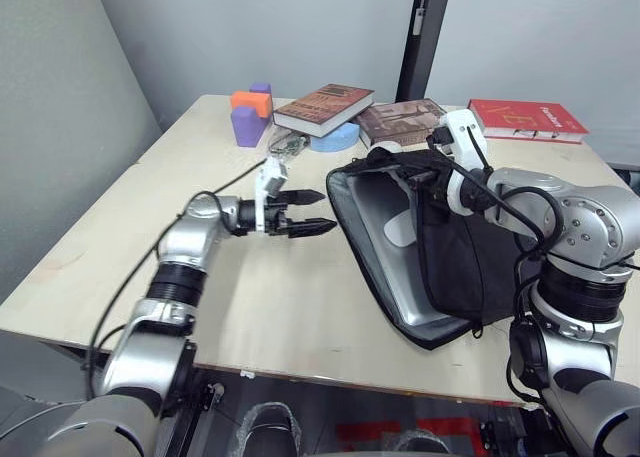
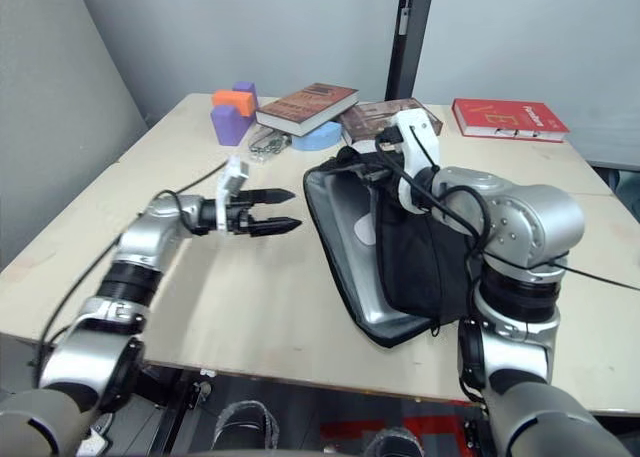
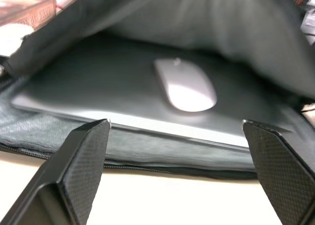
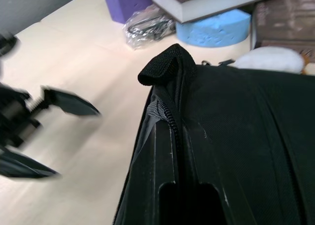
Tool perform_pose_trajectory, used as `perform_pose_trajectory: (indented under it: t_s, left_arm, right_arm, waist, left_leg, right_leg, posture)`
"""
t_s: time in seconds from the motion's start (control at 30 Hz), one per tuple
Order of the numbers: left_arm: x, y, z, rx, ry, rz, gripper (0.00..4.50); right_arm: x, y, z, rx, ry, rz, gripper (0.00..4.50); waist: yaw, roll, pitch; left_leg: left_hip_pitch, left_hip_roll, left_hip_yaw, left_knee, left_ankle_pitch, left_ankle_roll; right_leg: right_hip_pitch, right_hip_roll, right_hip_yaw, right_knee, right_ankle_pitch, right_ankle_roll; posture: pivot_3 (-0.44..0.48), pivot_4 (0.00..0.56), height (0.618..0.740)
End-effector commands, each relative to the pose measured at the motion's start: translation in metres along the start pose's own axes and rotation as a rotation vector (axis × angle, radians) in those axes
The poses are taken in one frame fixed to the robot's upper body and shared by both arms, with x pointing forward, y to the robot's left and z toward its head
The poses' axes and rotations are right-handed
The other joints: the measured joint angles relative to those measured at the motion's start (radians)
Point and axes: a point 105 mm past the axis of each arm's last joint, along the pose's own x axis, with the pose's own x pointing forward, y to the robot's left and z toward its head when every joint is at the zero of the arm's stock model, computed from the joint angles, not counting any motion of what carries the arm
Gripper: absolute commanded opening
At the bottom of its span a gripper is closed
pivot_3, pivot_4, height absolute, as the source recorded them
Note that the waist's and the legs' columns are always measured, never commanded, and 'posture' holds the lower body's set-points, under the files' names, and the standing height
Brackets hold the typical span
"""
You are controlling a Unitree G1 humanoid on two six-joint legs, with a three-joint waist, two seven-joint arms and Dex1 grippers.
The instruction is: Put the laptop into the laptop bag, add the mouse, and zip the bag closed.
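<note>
Laptop bag (image 1: pixel 455 257) is lifted open at its upper flap by the right gripper (image 1: pixel 425 167), whose fingers are clamped on the black fabric near the zip edge. Inside the gaping bag the laptop (image 3: pixel 123 94) is seen lying flat, with the mouse (image 3: pixel 184 84) resting on its lid. The left gripper (image 1: pixel 305 212) is held just beside the bag's open mouth, above the table (image 1: pixel 150 237), its fingers spread wide and gripping nothing. Behind the bag, books (image 1: pixel 325 107), a blue disc (image 1: pixel 335 137), purple and orange blocks (image 1: pixel 250 112) and a red book (image 1: pixel 525 119) are laid out.
</note>
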Motion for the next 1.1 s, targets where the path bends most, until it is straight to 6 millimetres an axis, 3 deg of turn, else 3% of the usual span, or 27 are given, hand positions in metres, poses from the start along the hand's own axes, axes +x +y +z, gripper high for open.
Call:
perform_pose_trajectory:
  t_s: [0.03,0.17,0.27,0.43,0.53,0.8,0.97,1.1]
  left_arm:
    - [-0.026,-0.01,0.017,0.001,0.014,-0.024,4.49]
    - [-0.051,-0.002,0.014,0.027,0.11,0.052,4.49]
    - [-0.068,0.006,0.03,0.011,0.059,0.112,4.49]
    - [-0.079,0.01,0.047,-0.049,-0.022,0.131,4.49]
    - [-0.08,0.017,0.044,-0.077,-0.014,0.155,4.49]
    - [-0.076,0.024,0.034,-0.132,0.045,0.144,4.5]
    - [-0.088,0.024,0.031,-0.144,0.121,0.126,4.5]
    - [-0.106,0.021,0.032,-0.127,0.191,0.114,4.5]
  right_arm:
    - [-0.001,0.011,-0.001,-0.009,-0.027,0.096,0.0]
    - [-0.004,0.019,-0.011,-0.033,0.003,0.17,0.0]
    - [-0.013,0.024,-0.012,-0.075,0.012,0.238,0.0]
    - [-0.027,0.039,-0.012,-0.16,0.03,0.364,0.0]
    - [-0.031,0.047,-0.021,-0.208,0.075,0.418,0.0]
    - [-0.036,0.04,-0.038,-0.238,0.142,0.438,2.71]
    - [-0.072,0.024,-0.038,-0.242,0.162,0.45,4.4]
    - [-0.109,0.002,-0.042,-0.233,0.192,0.405,4.46]
  waist:
    - [-0.005,0.0,0.0]
    - [-0.008,0.0,0.0]
    - [-0.005,0.0,0.0]
    - [-0.007,0.0,0.0]
    - [-0.008,0.0,0.0]
    - [-0.003,0.0,0.0]
    - [0.003,0.0,0.0]
    - [0.007,-0.001,0.0]
  left_leg:
    - [0.0,0.0,0.0,0.0,0.0,0.0]
    - [0.0,0.0,0.0,-0.001,0.0,0.0]
    - [0.0,0.0,0.0,-0.001,0.0,0.0]
    - [0.0,0.0,0.0,-0.001,0.0,0.0]
    - [0.0,0.0,0.0,-0.001,0.0,0.0]
    - [0.0,0.001,0.0,0.001,0.0,0.0]
    - [0.0,0.001,0.0,0.001,0.0,0.0]
    - [-0.001,0.001,0.0,-0.001,0.0,0.001]
  right_leg:
    - [0.0,0.0,0.0,0.0,0.0,0.0]
    - [0.0,0.0,0.0,0.0,0.0,0.0]
    - [0.0,0.0,0.0,-0.001,0.0,0.0]
    - [0.0,0.001,0.0,0.0,0.0,0.0]
    - [0.0,0.001,0.0,0.0,0.0,0.0]
    - [0.0,0.001,0.0,0.0,0.0,0.0]
    - [0.0,0.0,0.0,-0.001,0.0,0.0]
    - [0.0,0.001,0.0,-0.002,0.0,-0.001]
  posture:
    - [0.0,0.15,0.74]
    - [0.0,0.15,0.74]
    - [0.0,0.15,0.74]
    - [0.0,0.15,0.74]
    - [0.0,0.15,0.74]
    - [0.0,0.15,0.74]
    - [0.0,0.15,0.74]
    - [0.0,0.15,0.74]
